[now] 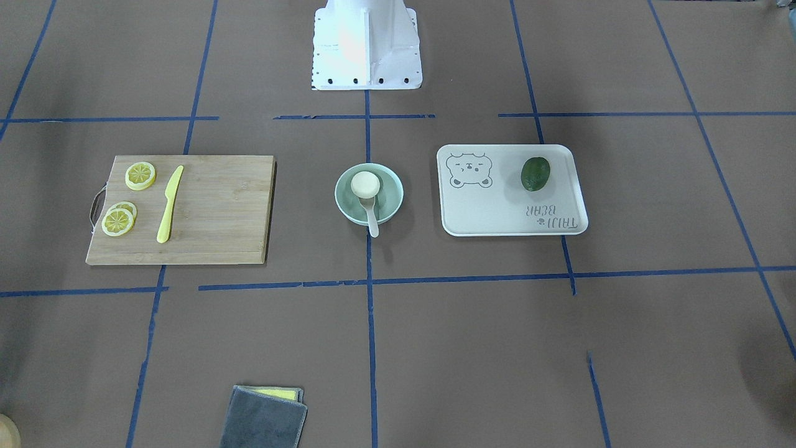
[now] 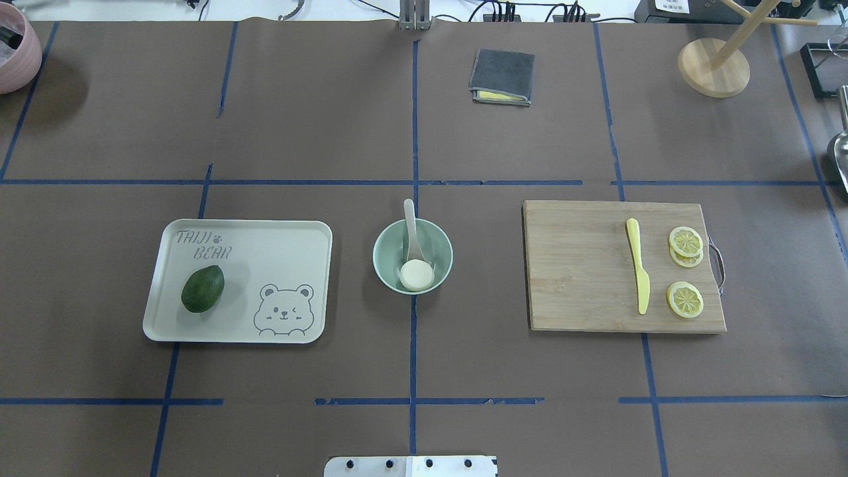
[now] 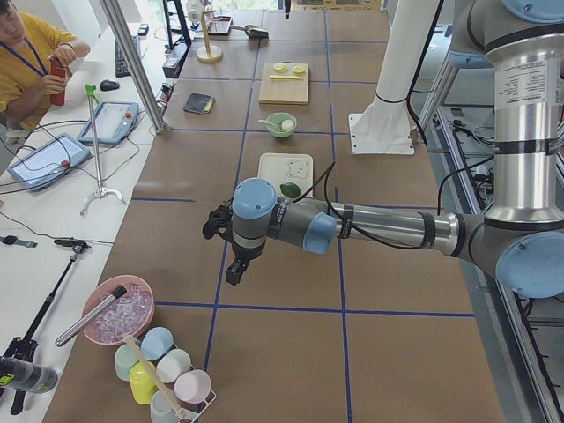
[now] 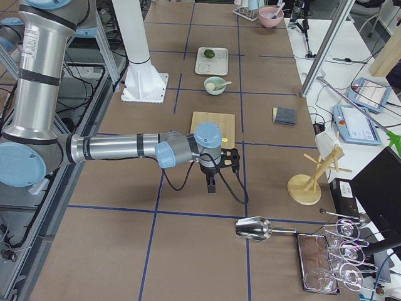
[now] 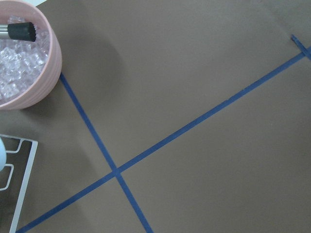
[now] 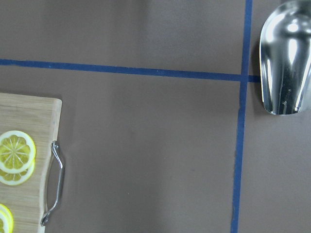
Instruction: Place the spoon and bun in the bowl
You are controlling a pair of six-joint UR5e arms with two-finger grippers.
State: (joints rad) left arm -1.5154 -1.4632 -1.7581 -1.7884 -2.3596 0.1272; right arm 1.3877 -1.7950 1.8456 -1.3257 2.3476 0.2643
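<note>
The pale mint-green bowl point(image 1: 393, 198) stands at the table's middle, also in the overhead view point(image 2: 381, 256). The cream-white bun point(image 1: 365, 184) point(image 2: 417, 274) lies inside it. The pale spoon point(image 1: 372, 221) point(image 2: 410, 224) rests with its scoop in the bowl by the bun, its handle sticking out over the rim. My left gripper point(image 3: 234, 270) hangs over the table's left end, far from the bowl. My right gripper point(image 4: 212, 182) hangs over the right end, past the cutting board. Both show only in the side views, so I cannot tell whether they are open or shut.
A pale tray point(image 2: 278, 242) holds a dark green avocado point(image 2: 203, 289). A wooden cutting board point(image 2: 583, 265) carries a yellow knife point(image 2: 638, 274) and lemon slices point(image 2: 685, 299). A grey cloth point(image 2: 502, 77), a pink ice bowl point(image 5: 29, 73) and a metal scoop point(image 6: 285, 63) lie farther out.
</note>
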